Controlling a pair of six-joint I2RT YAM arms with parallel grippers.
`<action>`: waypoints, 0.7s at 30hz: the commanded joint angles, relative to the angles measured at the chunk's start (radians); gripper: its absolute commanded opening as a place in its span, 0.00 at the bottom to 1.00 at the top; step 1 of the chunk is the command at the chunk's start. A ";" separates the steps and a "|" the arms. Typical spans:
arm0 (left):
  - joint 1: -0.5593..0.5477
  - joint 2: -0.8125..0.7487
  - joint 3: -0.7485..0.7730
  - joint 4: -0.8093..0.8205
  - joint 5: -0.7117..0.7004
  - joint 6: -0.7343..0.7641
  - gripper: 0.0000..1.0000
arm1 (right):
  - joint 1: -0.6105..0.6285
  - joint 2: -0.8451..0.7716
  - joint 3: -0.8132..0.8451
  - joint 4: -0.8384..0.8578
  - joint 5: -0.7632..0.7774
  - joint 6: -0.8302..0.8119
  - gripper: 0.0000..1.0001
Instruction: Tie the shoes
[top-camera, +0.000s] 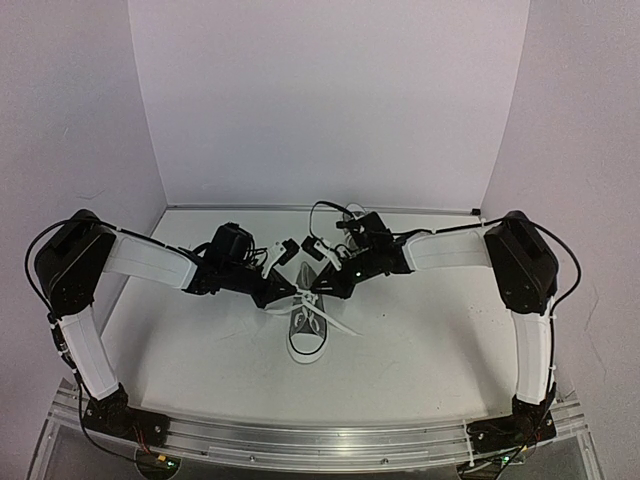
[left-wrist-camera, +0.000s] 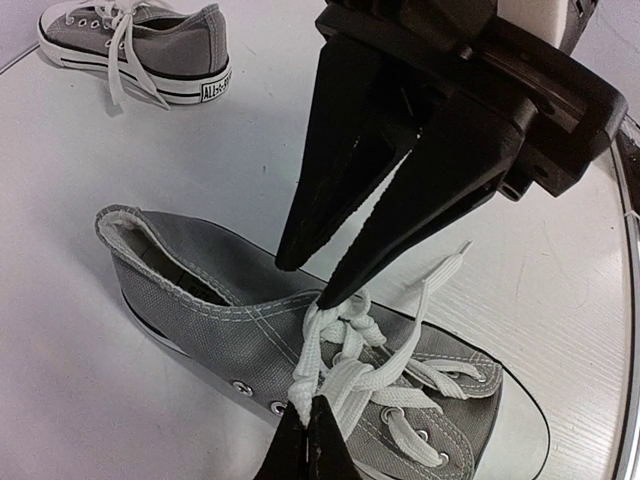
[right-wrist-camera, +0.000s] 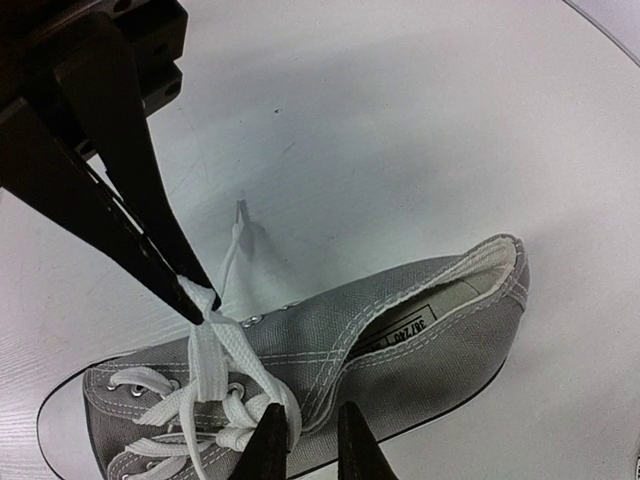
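One small grey canvas low-top sneaker (top-camera: 305, 338) (left-wrist-camera: 200, 300) (right-wrist-camera: 420, 330) w/ white rubber sole & toe cap stands upright on the white tabletop (top-camera: 430, 350), toe toward the arm bases, heel opening toward the back wall. Both pincers meet right over its lacing. The black two-finger left pincer (top-camera: 290, 292) (left-wrist-camera: 308, 445) (right-wrist-camera: 203, 297) comes in from the sneaker's left side & is pressed together on a strand of the flat white laces (left-wrist-camera: 350, 375) (right-wrist-camera: 215, 350), pinching it just above the upper eyelets so the strand stands up off the tongue. The black two-finger right pincer (top-camera: 322, 287) (left-wrist-camera: 310, 283) (right-wrist-camera: 305, 445) comes in from the sneaker's right side, tips angled down at the top of the lacing, a bit nearer the heel opening than the left one. Its fingers are only narrowly spread, w/ grey canvas showing thru the gap btw them. One tip touches the bunched crossing of laces, the other hangs over the grey canvas beside the lacing. The tips of the 2 pincers are v. near each other, not touching. A loose lace end (left-wrist-camera: 445, 272) (right-wrist-camera: 236, 222) trails off the sneaker's right side onto the tabletop. A second grey canvas sneaker w/ white sole (left-wrist-camera: 150, 45) stands upright well apart from the first, beyond its heel end, laces hanging loose over its side
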 joint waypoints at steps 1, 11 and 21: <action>0.001 -0.030 0.008 0.000 -0.008 0.001 0.00 | 0.001 0.027 0.052 -0.038 -0.006 -0.012 0.17; 0.001 -0.017 0.010 0.002 -0.023 -0.019 0.00 | 0.005 0.000 0.049 -0.058 -0.014 -0.024 0.00; 0.002 0.002 -0.001 0.001 -0.028 -0.072 0.02 | 0.005 -0.063 -0.019 0.019 -0.007 0.024 0.00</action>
